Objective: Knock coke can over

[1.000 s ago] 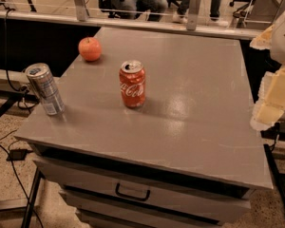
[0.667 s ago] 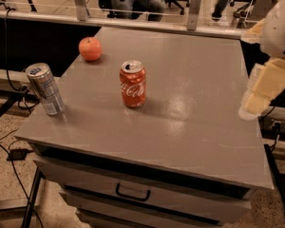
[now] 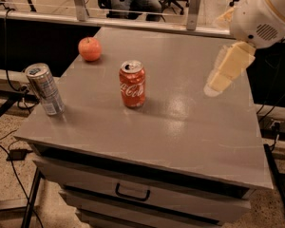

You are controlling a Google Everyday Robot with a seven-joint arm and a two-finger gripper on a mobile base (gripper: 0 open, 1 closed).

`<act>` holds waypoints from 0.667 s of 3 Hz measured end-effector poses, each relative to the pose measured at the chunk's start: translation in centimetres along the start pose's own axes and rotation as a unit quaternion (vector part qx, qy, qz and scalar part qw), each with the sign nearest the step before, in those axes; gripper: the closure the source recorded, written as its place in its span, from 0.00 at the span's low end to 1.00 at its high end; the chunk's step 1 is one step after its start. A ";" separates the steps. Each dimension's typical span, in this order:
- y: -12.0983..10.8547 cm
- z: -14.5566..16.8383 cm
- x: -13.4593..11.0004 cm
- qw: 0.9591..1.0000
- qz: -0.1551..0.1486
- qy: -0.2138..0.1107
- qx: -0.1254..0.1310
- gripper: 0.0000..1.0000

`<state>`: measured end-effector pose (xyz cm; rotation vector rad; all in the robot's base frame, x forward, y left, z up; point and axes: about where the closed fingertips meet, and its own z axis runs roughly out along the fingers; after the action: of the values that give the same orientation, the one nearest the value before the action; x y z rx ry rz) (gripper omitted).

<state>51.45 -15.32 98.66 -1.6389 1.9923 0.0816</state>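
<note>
The red aluminium coke can (image 3: 132,84) with white script stood upright; the cream gripper (image 3: 225,72), open and empty, had moved inward above the grey table (image 3: 190,127).

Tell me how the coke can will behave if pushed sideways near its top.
The coke can stands upright, tall on a narrow base, so a high push would probably tip it. Once down, its round body would likely roll on the smooth table. Whether it is full cannot be told. The pincer hovers above the table, well apart from the can.
</note>
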 end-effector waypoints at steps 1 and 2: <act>-0.4 0.4 -0.9 1.000 0.000 -0.018 0.000 0.00; -0.3 0.6 -1.5 0.999 -0.015 -0.047 -0.007 0.00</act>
<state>52.06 -13.86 98.88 -1.6425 1.9009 0.1600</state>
